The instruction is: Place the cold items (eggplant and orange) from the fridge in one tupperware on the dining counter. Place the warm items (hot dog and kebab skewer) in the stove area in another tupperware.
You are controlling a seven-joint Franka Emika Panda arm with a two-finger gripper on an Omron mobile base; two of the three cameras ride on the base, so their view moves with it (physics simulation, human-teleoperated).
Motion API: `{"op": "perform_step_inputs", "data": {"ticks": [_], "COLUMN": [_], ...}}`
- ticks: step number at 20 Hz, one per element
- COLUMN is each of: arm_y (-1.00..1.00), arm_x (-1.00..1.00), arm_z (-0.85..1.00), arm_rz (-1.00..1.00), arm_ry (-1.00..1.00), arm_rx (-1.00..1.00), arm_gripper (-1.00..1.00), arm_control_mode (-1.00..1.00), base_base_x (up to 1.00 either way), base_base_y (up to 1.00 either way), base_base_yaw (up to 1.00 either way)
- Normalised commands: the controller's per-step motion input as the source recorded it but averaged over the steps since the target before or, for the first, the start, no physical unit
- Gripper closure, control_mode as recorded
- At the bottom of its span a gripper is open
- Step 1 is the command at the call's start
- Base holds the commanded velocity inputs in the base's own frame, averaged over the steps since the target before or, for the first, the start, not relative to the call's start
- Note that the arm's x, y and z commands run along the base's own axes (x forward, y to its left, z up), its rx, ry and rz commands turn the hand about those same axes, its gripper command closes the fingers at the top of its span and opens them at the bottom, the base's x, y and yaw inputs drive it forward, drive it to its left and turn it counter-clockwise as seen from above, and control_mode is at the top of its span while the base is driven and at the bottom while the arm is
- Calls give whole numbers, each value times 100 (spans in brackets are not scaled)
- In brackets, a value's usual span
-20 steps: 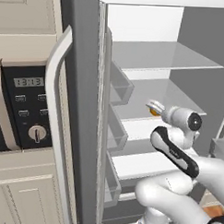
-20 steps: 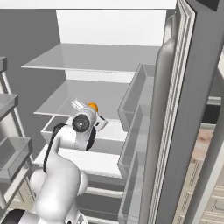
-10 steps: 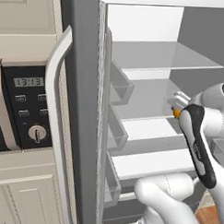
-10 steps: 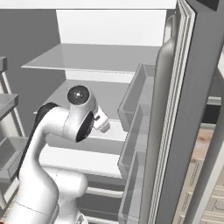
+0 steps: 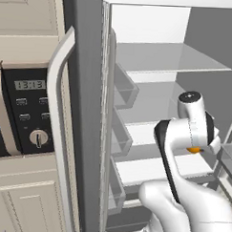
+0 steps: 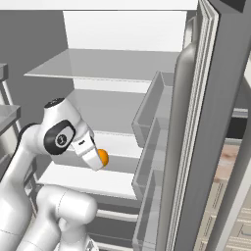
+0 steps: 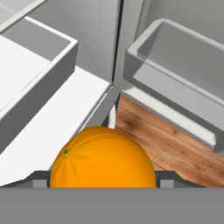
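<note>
**Orange in the pincer at the open fridge**

The small bright orange ball sits pressed between the finger tips of the white arm's two-finger gripper, jaws spread about as wide as the fruit and closed against its sides. In the right base view the orange shows at the gripper's tip, just in front of the white lower shelves of the tall grey steel fridge. In the hand view it hangs over the edge of a white shelf, with brown wooden floor below and a clear door bin to one side. Whether the fruit has cleared the shelf front entirely is hard to judge, since the arm hides it in the left base view.

The step in hand looks like carrying the orange out toward the dining counter. To do it well, keep the grip steady, draw straight back between the open doors, and avoid brushing the door bins or the long curved silver handle.
</note>
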Motion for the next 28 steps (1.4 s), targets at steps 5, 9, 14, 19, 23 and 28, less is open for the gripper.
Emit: {"op": "perform_step_inputs", "data": {"ticks": [5,9,14,19,23,28], "arm_y": [-18,0,-5,0,0,0], "arm_x": [-49,3,4,-2,0,0], "arm_z": [-83,-31,-12,-1,0,0], "arm_rz": [-15,0,0,0,0,0], "arm_ry": [8,0,0,0,0,0], "arm_rx": [-3,0,0,0,0,0], "arm_gripper": [100,100,100,100,100,100], "arm_control_mode": [-100,-100,-100,100,100,100], "base_base_x": [0,0,0,-15,-49,-52], "base_base_y": [0,0,0,-6,-19,-6], "base_base_yaw": [0,0,0,-5,-35,-48]}}
